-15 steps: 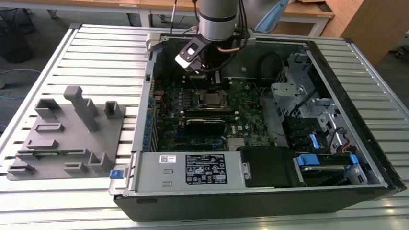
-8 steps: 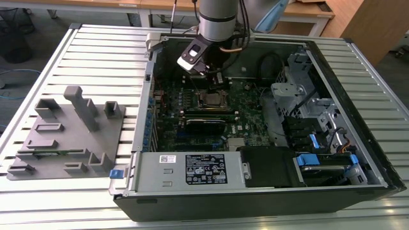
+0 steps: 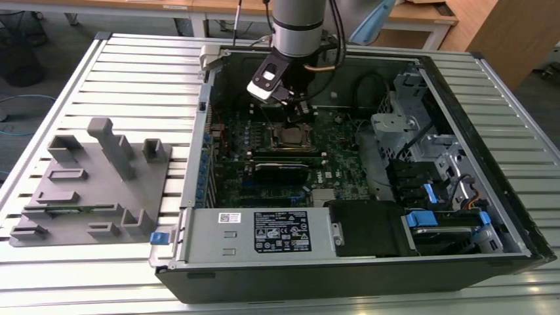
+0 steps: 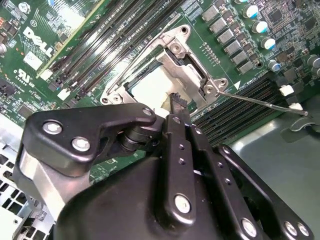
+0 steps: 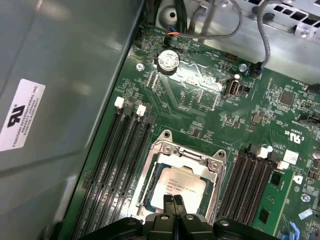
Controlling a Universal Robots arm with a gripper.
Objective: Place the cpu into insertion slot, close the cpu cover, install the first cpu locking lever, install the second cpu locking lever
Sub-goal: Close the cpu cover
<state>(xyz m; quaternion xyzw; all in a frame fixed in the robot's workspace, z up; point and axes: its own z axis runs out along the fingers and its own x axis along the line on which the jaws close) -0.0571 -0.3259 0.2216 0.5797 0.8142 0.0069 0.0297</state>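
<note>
Slatted table [image 3: 131, 72], open computer case [image 3: 350, 266] | cpu [image 5: 181, 186] in socket [image 5: 147, 190], cover [image 5: 187, 154] looks down | gripper [image 5: 173, 199] pinched together, empty, above cover edge | one lever [image 4: 260, 101] looks unlatched

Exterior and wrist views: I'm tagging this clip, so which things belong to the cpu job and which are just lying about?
Job in hand: cpu, cpu cover, wire locking lever, gripper.

Lying about: grey fixture block, power supply, coin cell battery, memory slots.
</note>
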